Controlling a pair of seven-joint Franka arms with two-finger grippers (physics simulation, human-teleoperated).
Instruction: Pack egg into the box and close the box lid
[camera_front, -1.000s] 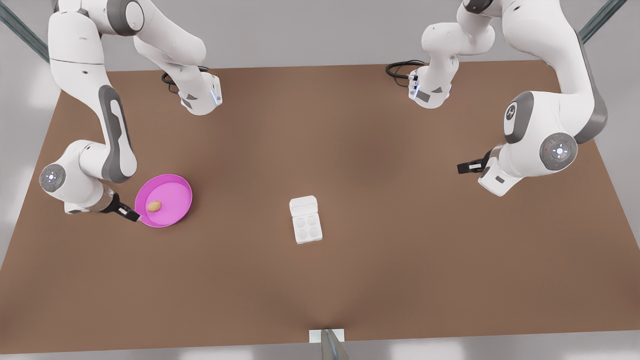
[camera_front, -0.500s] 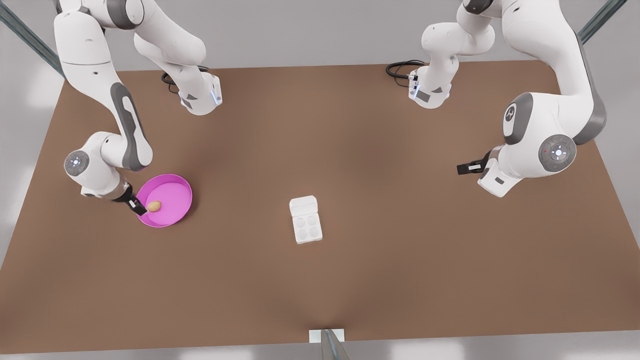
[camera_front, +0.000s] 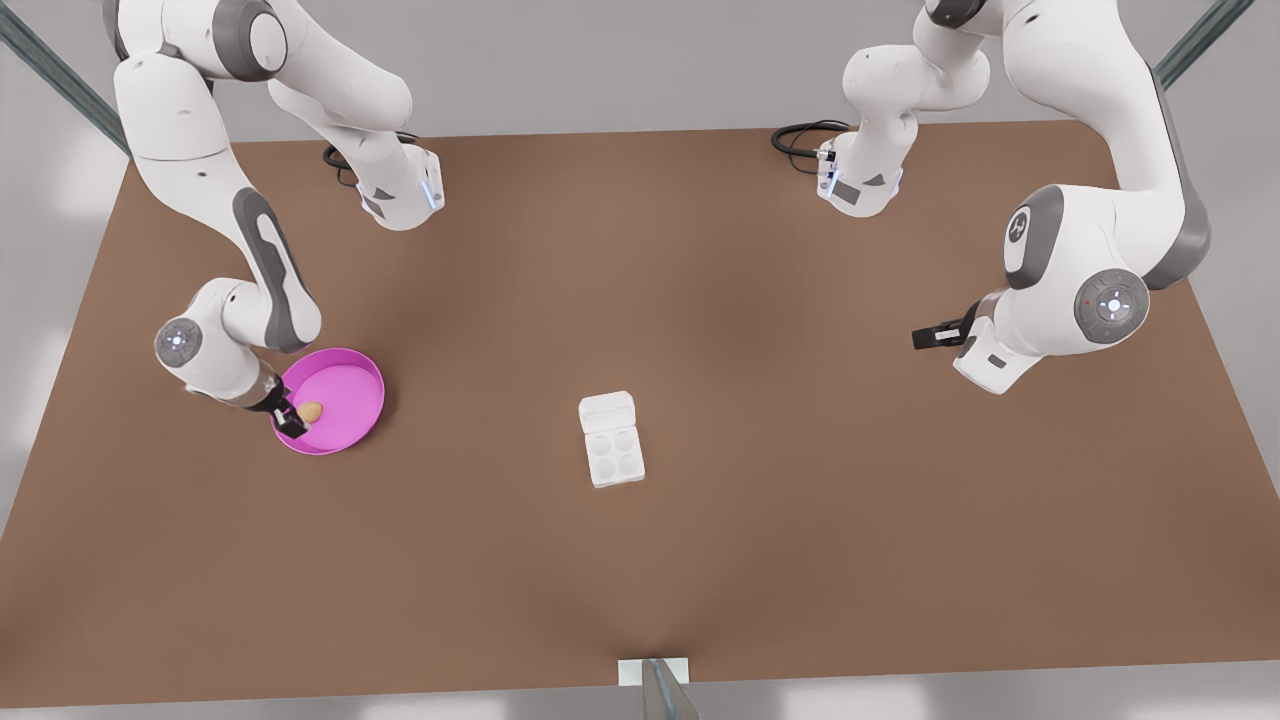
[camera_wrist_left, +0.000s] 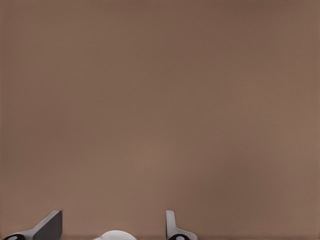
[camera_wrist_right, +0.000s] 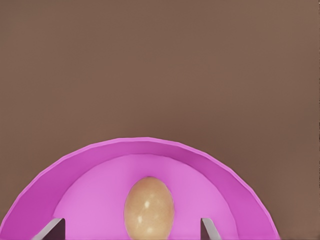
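Egg (camera_wrist_right: 149, 208), smooth tan oval, lies between my right gripper's (camera_front: 291, 418) spread fingers (camera_wrist_right: 207, 229) in the glossy pink dish (camera_wrist_right: 100, 160). Left gripper (camera_front: 930, 337) waits, fingers apart, over bare table (camera_wrist_left: 160, 100). White moulded box (camera_front: 611, 440), lid (camera_front: 607, 410) open, sits well apart.
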